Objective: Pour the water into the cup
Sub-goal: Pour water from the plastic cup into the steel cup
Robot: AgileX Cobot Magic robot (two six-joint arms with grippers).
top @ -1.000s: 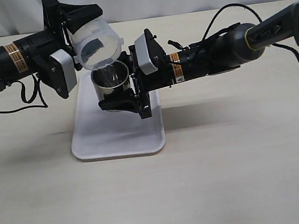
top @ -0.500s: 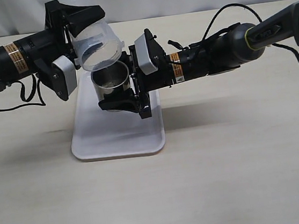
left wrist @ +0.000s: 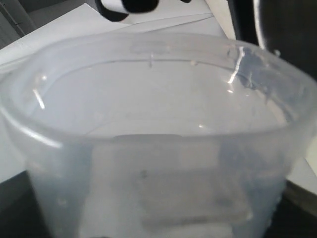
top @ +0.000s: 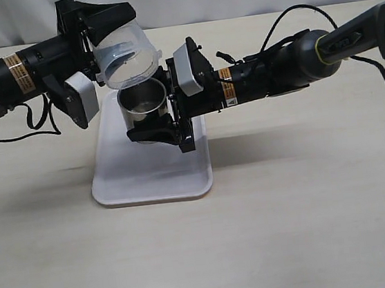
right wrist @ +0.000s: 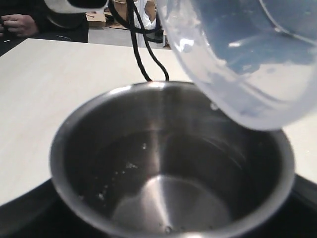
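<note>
Left tool (top: 99, 57): clamped on tilted beaker (top: 125, 54), above right tool (top: 152, 107).
Right tool: clamped on cup (top: 140, 102).
Risk: spill past cup rim if beaker drifts sideways.

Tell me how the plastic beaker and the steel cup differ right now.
The beaker is translucent plastic; the cup is shiny, opaque steel. The beaker is tipped, mouth toward the cup; the cup is roughly upright. The beaker hangs above the cup. Both are round and open-topped.
</note>
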